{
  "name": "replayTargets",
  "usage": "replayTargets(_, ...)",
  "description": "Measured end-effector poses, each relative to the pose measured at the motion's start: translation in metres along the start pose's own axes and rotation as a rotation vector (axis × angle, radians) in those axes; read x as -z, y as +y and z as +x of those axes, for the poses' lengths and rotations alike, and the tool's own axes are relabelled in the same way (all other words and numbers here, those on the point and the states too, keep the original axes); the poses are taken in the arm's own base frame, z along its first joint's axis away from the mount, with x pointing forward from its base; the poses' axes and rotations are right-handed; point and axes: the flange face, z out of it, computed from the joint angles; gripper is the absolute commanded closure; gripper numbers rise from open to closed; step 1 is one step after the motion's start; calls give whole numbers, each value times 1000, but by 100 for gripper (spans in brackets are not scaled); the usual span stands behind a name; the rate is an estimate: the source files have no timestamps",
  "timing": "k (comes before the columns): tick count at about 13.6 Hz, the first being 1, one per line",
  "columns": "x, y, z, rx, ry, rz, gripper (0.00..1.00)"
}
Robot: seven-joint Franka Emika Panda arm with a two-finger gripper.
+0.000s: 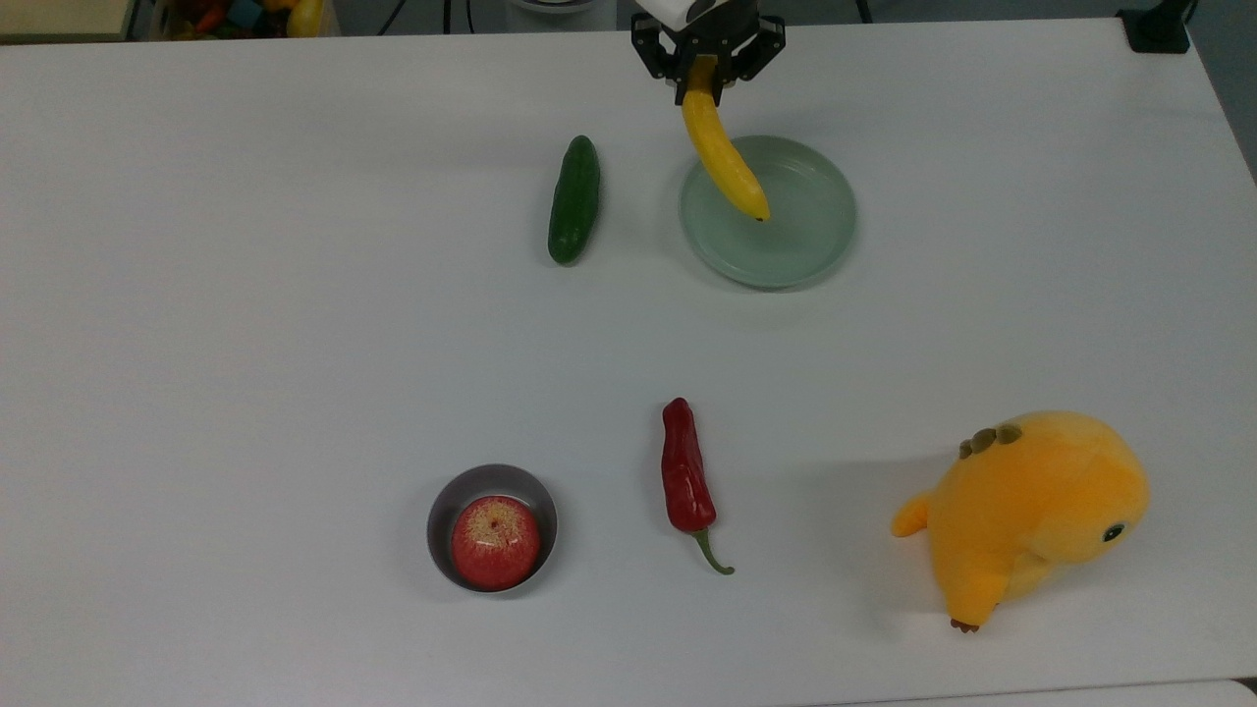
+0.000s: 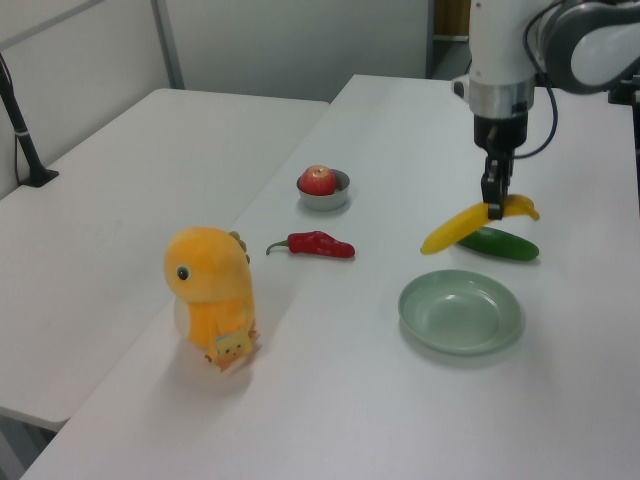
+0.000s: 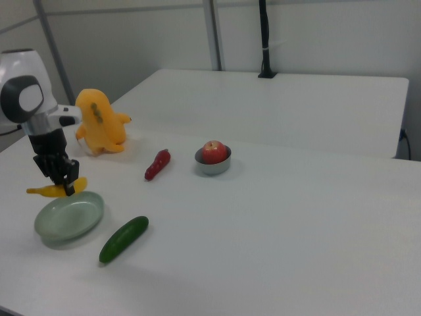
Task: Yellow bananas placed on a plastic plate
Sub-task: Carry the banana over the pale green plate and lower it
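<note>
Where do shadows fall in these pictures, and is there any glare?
Top view: a soft shadow lies to the left of the plush toy. Left view: a faint shadow rings the plate. Right view: a shadow runs beside the cucumber; there is no strong glare.

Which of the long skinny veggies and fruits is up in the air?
The yellow banana. The hand holds it by one end above the green plate, while the cucumber and the red chili lie flat on the table.
</note>
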Motion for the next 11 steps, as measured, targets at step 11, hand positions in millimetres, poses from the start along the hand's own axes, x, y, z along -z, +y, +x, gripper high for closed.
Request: replayTargets(11, -84, -60, -22, -292, 121, 51, 79)
